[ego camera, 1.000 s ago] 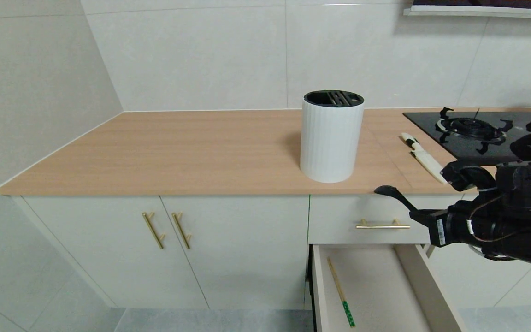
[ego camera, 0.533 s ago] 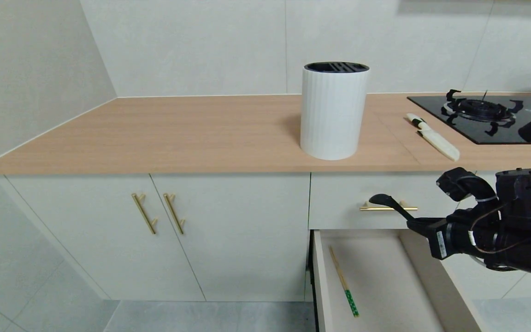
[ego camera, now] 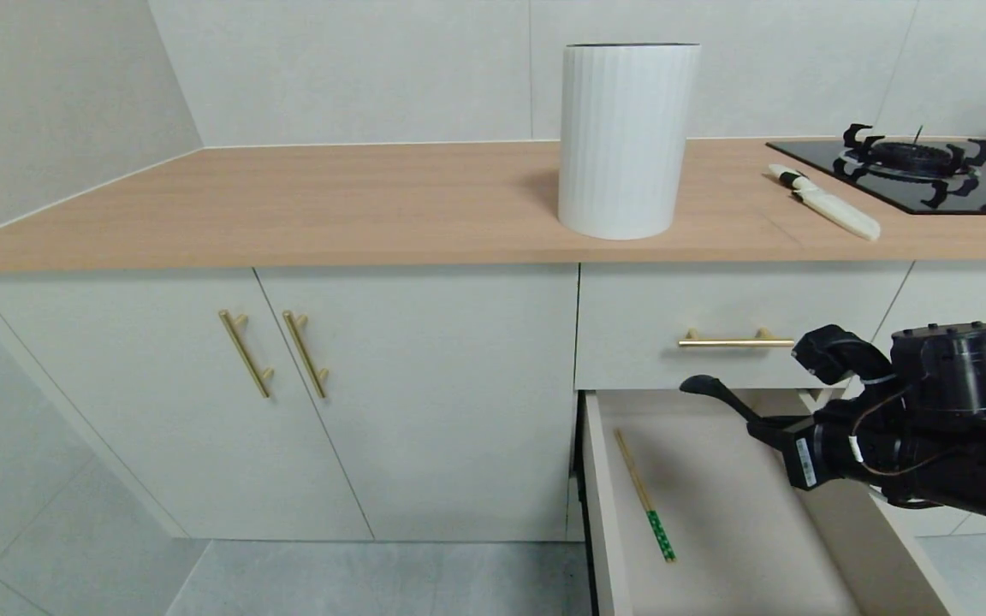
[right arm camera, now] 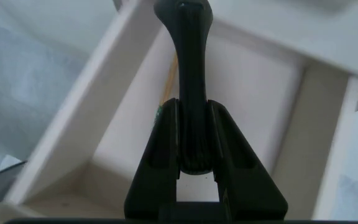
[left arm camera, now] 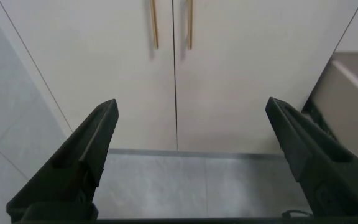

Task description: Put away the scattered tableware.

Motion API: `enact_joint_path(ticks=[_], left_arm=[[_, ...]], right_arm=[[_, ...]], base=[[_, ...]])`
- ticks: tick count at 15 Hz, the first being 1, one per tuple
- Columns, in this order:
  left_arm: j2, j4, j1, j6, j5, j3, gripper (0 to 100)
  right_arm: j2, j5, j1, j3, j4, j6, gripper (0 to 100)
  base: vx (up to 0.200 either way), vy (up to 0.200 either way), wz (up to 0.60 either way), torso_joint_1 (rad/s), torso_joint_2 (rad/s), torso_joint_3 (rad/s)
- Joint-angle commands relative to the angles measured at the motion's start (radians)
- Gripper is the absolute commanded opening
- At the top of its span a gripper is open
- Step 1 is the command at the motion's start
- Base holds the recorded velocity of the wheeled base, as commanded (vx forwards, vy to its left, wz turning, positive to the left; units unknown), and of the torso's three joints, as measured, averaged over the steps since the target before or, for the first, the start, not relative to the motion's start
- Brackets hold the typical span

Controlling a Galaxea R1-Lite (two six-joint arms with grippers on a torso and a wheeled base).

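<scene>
Black and glossy, the slim-handled utensil (ego camera: 715, 395) with a rounded tip juts from the right gripper (ego camera: 771, 423), fingers clamped on its handle; it hangs over the open pale drawer (ego camera: 602, 513), above a green-tipped wooden chopstick (ego camera: 643, 494) lying inside; the left gripper (left arm camera: 191, 112) hangs with fingers spread wide, holding nothing, facing white cabinet doors (left arm camera: 229, 74).

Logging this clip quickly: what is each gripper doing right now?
Left gripper: open, empty.
Right gripper: shut on a black long-handled utensil, above the open white drawer.
</scene>
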Motion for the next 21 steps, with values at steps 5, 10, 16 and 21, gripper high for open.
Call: enact_joint_path(ticks=[5,10,16,21], left_arm=[[0.0,0.0,0.001,0.0,0.0,0.0,100],[0.0,0.002,0.001,0.0,0.0,0.0,100],[0.0,0.0,0.001,0.0,0.0,0.0,100],[0.0,0.0,0.001,0.0,0.0,0.0,100]], right_arm=[[0.058,-0.004,0.0,-0.001,-0.003,0.0,0],[0.089,-0.007,-0.004,-0.006,-0.008,0.0,0],[0.294,-0.089,-0.032,-0.089,-0.049,0.014,0],[0.503,-0.125,-0.043,-0.181,-0.101,0.13,0]], base=[[0.0,0.0,0.0,-0.096,0.35,0.248],[0.0,0.0,0.0,-0.004,0.03,0.017],[0.0,0.0,0.0,0.0,0.0,0.0],[0.0,0.0,0.0,0.0,0.0,0.0]])
